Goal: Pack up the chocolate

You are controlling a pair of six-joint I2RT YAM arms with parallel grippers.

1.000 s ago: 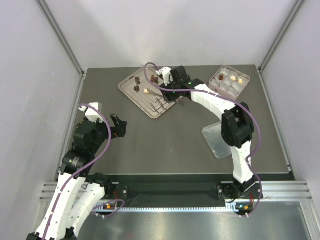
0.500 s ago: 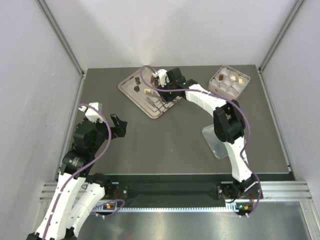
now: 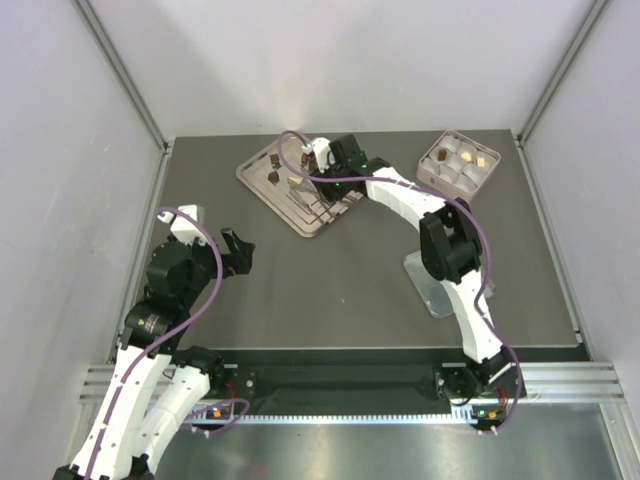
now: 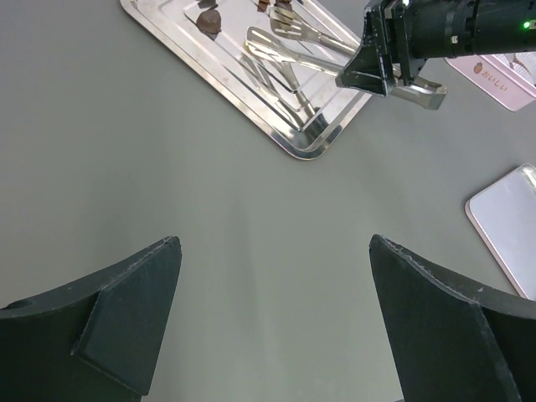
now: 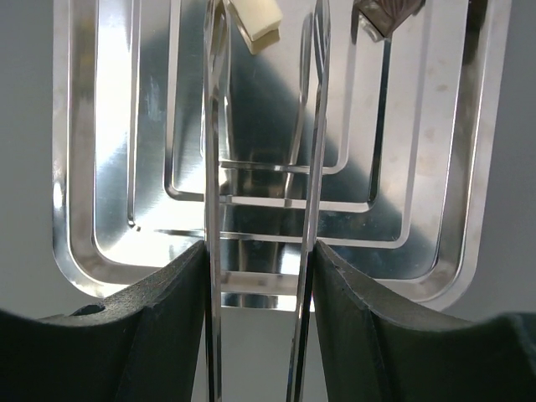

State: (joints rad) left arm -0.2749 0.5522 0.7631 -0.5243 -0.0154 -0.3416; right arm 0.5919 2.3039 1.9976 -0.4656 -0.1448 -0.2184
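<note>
My right gripper (image 5: 260, 251) is shut on a pair of metal tongs (image 5: 214, 151), both blades pressed between its fingers. It hovers over the steel tray (image 3: 262, 188) at the back. The tong tips reach toward a pale cream chocolate (image 5: 255, 20), with a dark brown piece (image 5: 387, 12) to its right. The top view shows more chocolate pieces (image 3: 273, 177) on the tray, next to my right gripper (image 3: 333, 183). High at the left, my left gripper (image 4: 275, 243) hangs open over bare table, nothing between its fingers.
A pink box (image 3: 458, 163) of white cups, a few holding chocolate pieces, stands at the back right. A clear lid (image 3: 428, 283) lies on the table by the right arm. Grey walls close in the table on three sides.
My right arm has moved down over the tray, carrying the tongs toward the chocolate pieces. My left arm has stayed still.
</note>
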